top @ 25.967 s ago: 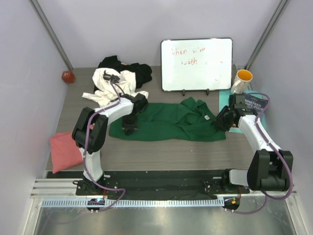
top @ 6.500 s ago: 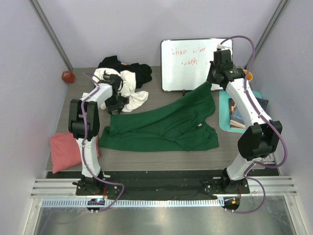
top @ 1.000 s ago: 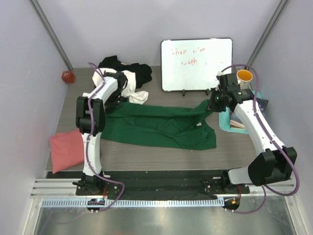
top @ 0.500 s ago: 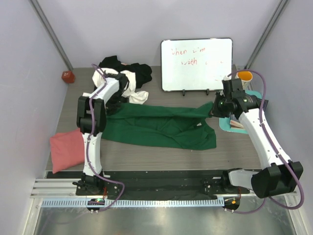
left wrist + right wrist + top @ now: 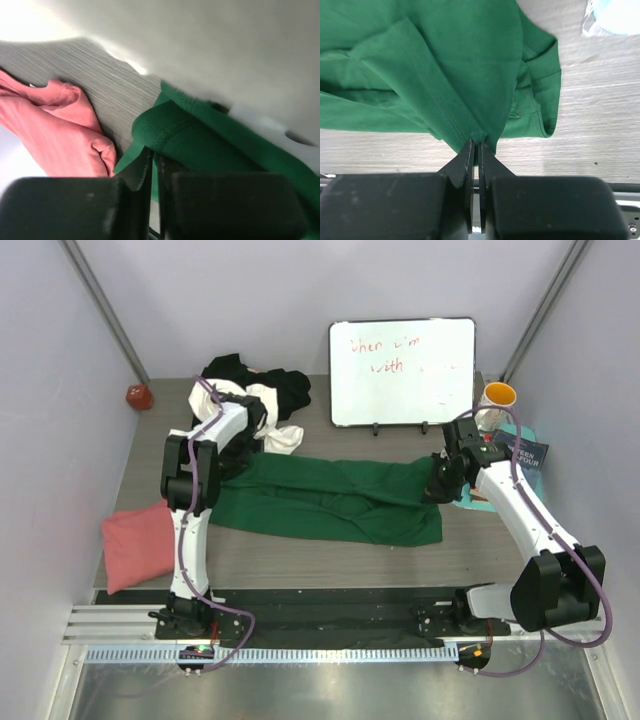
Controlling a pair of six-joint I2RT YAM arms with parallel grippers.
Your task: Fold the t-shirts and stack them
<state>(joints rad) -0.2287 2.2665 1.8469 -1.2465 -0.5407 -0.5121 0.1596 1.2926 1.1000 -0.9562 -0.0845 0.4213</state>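
Note:
The dark green t-shirt (image 5: 330, 500) lies stretched in a long band across the middle of the table. My left gripper (image 5: 238, 452) is shut on its left edge (image 5: 200, 140), next to the white t-shirt (image 5: 262, 400). My right gripper (image 5: 437, 487) is shut on a pinched fold at its right end (image 5: 479, 134), raised over the table. The black t-shirt (image 5: 290, 385) lies in the pile at the back left with the white one. The salmon pink t-shirt (image 5: 135, 543) lies folded at the front left; it also shows in the left wrist view (image 5: 55, 135).
A whiteboard (image 5: 402, 370) stands at the back. An orange mug (image 5: 496, 402) and a book (image 5: 525, 452) sit on the teal mat (image 5: 472, 492) at the right. A small red ball (image 5: 139, 396) lies at the far left by the wall.
My right gripper has come down and towards the front with the green shirt's right end, laying it over the lower layer. The left gripper has moved to the left and holds its end.

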